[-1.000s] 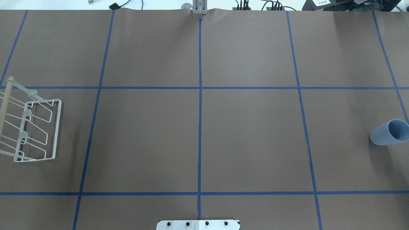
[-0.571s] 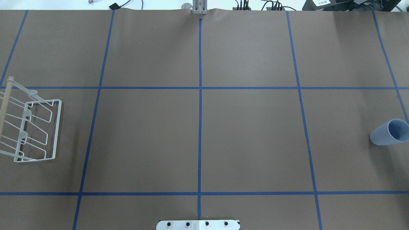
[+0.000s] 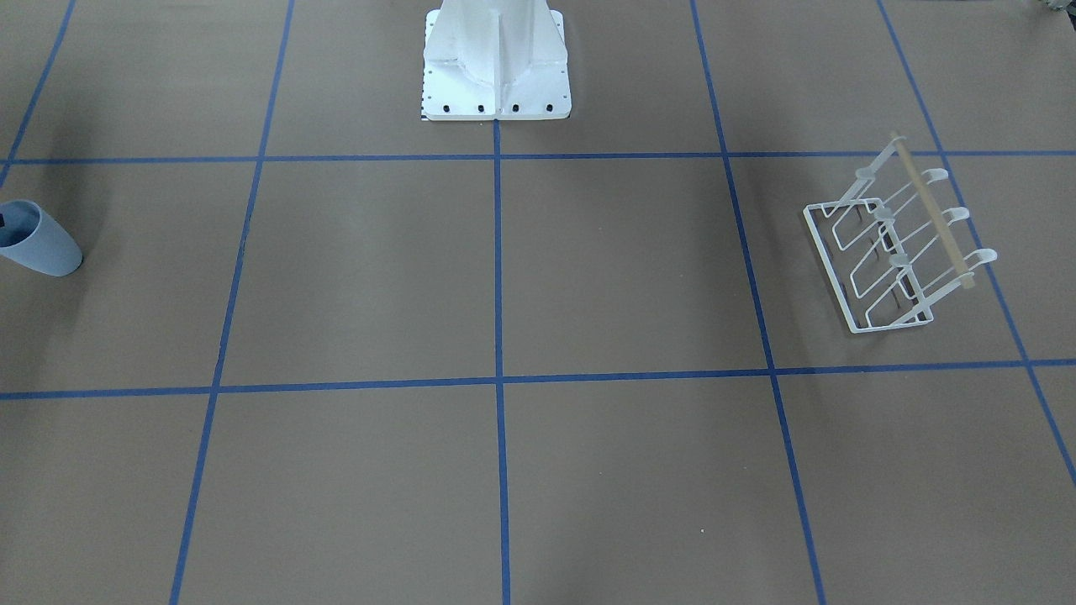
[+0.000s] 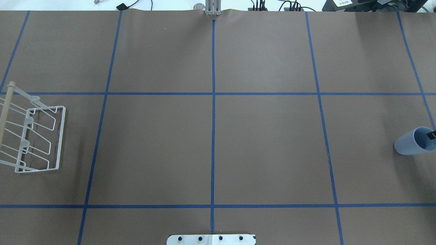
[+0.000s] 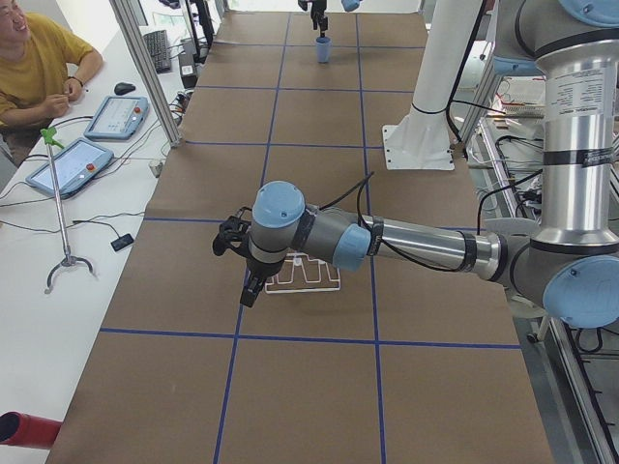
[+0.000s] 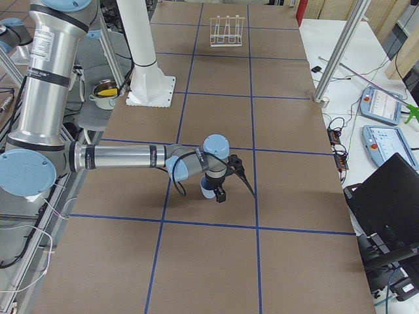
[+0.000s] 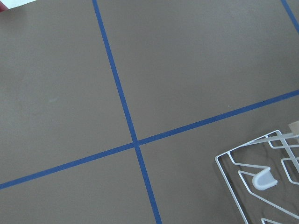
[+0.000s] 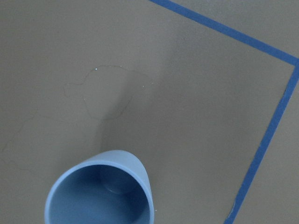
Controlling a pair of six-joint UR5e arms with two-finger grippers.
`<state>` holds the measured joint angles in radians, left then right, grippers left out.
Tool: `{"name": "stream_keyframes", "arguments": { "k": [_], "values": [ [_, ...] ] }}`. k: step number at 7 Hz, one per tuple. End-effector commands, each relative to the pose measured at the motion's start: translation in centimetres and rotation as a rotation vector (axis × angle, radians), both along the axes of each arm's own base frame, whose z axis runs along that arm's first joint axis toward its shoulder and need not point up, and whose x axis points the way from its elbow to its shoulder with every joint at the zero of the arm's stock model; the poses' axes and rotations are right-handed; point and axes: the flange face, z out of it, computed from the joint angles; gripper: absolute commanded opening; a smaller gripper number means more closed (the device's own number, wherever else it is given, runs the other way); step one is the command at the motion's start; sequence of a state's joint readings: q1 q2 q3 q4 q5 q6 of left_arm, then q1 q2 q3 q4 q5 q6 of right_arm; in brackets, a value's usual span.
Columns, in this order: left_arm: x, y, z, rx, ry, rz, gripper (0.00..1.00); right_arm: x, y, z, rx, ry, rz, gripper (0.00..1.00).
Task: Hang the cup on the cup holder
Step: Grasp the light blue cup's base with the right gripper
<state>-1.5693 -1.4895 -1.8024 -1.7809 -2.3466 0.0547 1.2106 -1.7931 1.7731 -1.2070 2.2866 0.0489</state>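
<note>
At the left end of the table (image 4: pixel 265 149) the white wire cup rack (image 4: pixel 61 136) sits flat on the brown paper. Its prongs (image 3: pixel 933 175) slant and a wooden dowel (image 3: pixel 929 210) runs across them, with no cup hung. The left gripper (image 5: pixel 248 288) hangs well above it. It shows only in the side view, so I cannot tell how far apart its jaws stand, and nothing can be made out in it. The rack looks light, and a cup pushed on at the wrong angle would likely slide or tip it. The left arm, though well above the prongs, may block the approach unless it backs off.

Brown paper crossed by blue tape lines (image 4: pixel 213 136) lies between the two ends. Rack and cup are well apart, so the long carry is a risk in itself: a weak hold could drop the cup on the way.

Toward the right end the pale blue tumbler (image 4: pixel 407 144) stands upright on the paper, mouth up, not yet lifted. The right gripper (image 6: pixel 220 194) is directly over it, one dark fingertip (image 4: pixel 432 135) showing above the rim. Its opening cannot be judged. The smooth tapered wall has no handle, so a pinch may squirt the tumbler out or knock it over. It must also be turned mouth-down to seat on a prong.

No brand or writing shows on the tumbler or the rack. A white label (image 4: pixel 344 2) beyond the table's far edge is too small to read.
</note>
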Motion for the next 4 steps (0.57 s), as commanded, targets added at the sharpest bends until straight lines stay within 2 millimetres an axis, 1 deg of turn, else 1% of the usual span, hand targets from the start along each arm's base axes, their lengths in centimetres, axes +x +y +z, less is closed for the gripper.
{"name": "stream_keyframes", "arguments": {
  "k": [1,2,4],
  "values": [
    [0.0,0.0,0.0,-0.001,0.001,-0.001,0.99,-1.3,-0.3,0.1,0.003,-0.002,-0.031,0.24],
    [0.0,0.0,0.0,-0.001,0.001,-0.001,0.99,-2.7,0.1,0.3,0.0,0.005,-0.062,0.0],
    [0.0,0.0,0.0,-0.001,0.001,-0.001,0.99,-2.9,0.1,-0.1,0.012,0.001,-0.072,0.0]
  ]
}}
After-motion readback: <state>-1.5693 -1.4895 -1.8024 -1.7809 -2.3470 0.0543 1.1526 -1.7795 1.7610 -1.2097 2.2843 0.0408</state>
